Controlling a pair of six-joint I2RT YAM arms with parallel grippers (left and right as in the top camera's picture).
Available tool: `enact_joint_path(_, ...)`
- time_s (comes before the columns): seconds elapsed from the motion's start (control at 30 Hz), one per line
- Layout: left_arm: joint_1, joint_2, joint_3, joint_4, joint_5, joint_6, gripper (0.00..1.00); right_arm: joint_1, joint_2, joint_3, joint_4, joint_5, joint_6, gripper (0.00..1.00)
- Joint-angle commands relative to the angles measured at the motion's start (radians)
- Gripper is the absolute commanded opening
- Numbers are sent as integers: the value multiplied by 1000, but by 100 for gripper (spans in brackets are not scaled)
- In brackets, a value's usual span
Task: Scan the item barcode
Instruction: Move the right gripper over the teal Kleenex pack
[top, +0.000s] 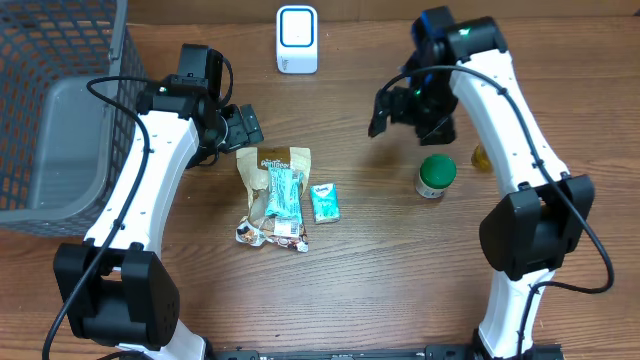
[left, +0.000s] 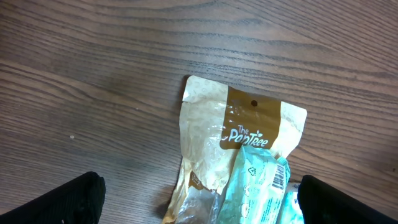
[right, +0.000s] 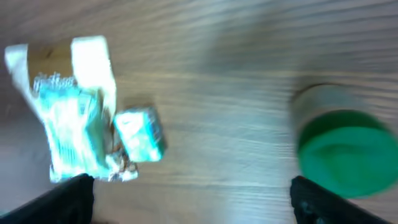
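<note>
A tan snack pouch (top: 272, 160) lies flat mid-table with a teal packet (top: 283, 192) on top of it. A small teal box (top: 324, 203) sits beside them. My left gripper (top: 243, 130) is open just behind the pouch's top edge. In the left wrist view the pouch (left: 211, 124) and the teal packet (left: 258, 186), barcode showing, lie between the spread fingers (left: 62, 202) of the left gripper (left: 199, 211). My right gripper (top: 408, 122) hangs open above bare wood, empty. The right wrist view is blurred, with the right gripper (right: 193, 205) over bare table. The white scanner (top: 297, 38) stands at the back.
A green-lidded jar (top: 436, 175) stands under the right arm, seen also as the jar (right: 345, 152) by the right finger. A small yellow object (top: 481, 157) lies beside it. A grey wire basket (top: 60, 100) with a grey liner fills the far left.
</note>
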Motion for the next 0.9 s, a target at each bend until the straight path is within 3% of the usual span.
enact_joint_path(0.0, 0, 2, 15, 1, 0, 11, 100, 56, -18, -60, 7, -65, -4, 78)
enact_joint_path(0.1, 0, 2, 15, 1, 0, 11, 99, 108, -18, -124, 33, -66, -4, 66)
enact_joint_path(0.43, 0, 2, 15, 1, 0, 11, 100, 267, -18, -366, 240, -66, 0, 62)
enact_joint_path(0.87, 0, 2, 15, 1, 0, 11, 100, 371, -18, -433, 349, -59, 213, 8)
